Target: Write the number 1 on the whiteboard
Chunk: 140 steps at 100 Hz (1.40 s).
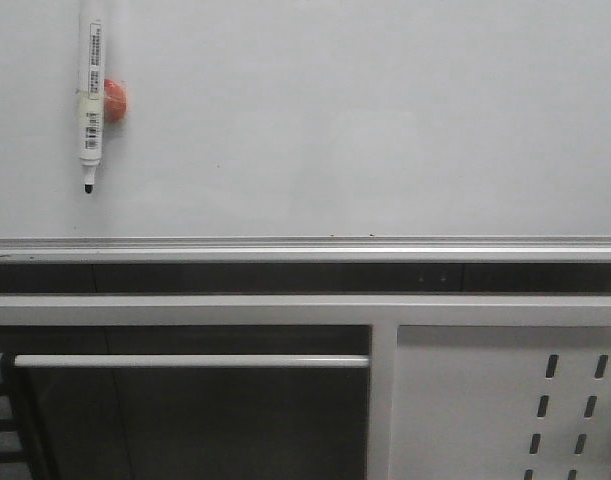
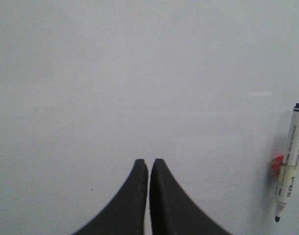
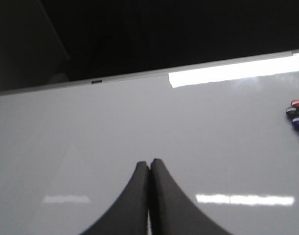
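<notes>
Whiteboard [image 1: 365, 120] stood upright ahead, glossy and bare above its silver bottom rail [image 1: 305, 248]; no number 1 visible on it anywhere. Marker [image 1: 91, 95] hung near the board's upper left in the front view, uncapped, tip down, held against a small orange-red magnetic clip [image 1: 116, 101]. Also seen from the left wrist camera, marker [image 2: 289, 164] off to one side of the fingers, well apart from them.

Judged light, rigid and smooth-barrelled, so likely to slip or twist under writing pressure unless pinched firmly. Best taken at mid-barrel, clear of the clip and the wet tip, then pulled straight off the board. Board surface likely slick; only light tip pressure needed.

Left gripper [image 2: 149, 162] pressed together with only a hairline gap, holding nothing, pointed at blank board. Right gripper [image 3: 149, 162] likewise closed and empty, facing the board near its top edge, with a cluster of small red, black and blue magnets [image 3: 297, 117] off to one side. Neither arm visible in the front view.
</notes>
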### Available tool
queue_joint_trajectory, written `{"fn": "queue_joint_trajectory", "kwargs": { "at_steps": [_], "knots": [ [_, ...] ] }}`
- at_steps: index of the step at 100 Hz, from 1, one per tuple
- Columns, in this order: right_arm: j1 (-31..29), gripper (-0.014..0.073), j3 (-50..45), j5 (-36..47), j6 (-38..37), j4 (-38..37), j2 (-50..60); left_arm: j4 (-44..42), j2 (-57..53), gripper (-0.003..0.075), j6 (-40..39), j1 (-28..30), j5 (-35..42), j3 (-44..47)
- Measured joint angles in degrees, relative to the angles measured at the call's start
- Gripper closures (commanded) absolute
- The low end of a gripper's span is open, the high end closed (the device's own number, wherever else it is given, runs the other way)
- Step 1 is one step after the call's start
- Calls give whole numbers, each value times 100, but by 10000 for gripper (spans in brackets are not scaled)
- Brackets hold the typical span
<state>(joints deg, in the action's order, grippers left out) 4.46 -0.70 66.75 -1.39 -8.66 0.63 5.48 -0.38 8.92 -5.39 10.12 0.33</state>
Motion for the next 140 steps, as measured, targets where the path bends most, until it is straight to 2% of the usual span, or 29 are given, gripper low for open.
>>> {"fn": "queue_joint_trajectory", "kwargs": {
  "at_steps": [19, 26, 33, 38, 45, 50, 55, 72, 88, 107, 128, 140],
  "knots": [
    [0, 673, 0, 178, -163, 0, 0, 101, 0, 738, 0, 0, 225, 0],
    [0, 673, 0, -303, -370, 0, 9, 148, 0, 738, -57, 0, 406, 0],
    [0, 673, 10, -1853, -909, 0, 9, 165, 0, 738, -275, -3, 666, 0],
    [0, 673, 113, -3709, -1239, 0, 9, 173, 0, 738, -435, -3, 889, 0],
    [0, 673, 319, -5774, -1512, 117, 9, 195, 0, 738, -564, -3, 1203, 0],
    [0, 673, 456, -6615, -1661, 406, 9, 195, 0, 738, -643, -3, 1326, 0],
    [0, 673, 581, -7013, -1737, 751, 9, 208, 0, 738, -695, -3, 1279, -30],
    [0, 673, 767, -7287, -1839, 1158, 9, 217, 0, 738, -771, -3, 72, -443],
    [0, 673, 767, -7231, -1861, 1205, 9, 217, 0, 738, -829, -3, -418, -800],
    [0, 673, 804, -7069, -1865, 1219, 9, 217, 0, 738, -831, -3, -1498, -1474],
    [0, 672, 1011, -7958, -1801, 1102, 9, 207, 211, 738, -782, -3, -2507, -2401],
    [0, 672, 1444, -8634, -1193, 1089, -136, 231, 534, 738, -774, -3, -2647, -2958]
  ]
}}
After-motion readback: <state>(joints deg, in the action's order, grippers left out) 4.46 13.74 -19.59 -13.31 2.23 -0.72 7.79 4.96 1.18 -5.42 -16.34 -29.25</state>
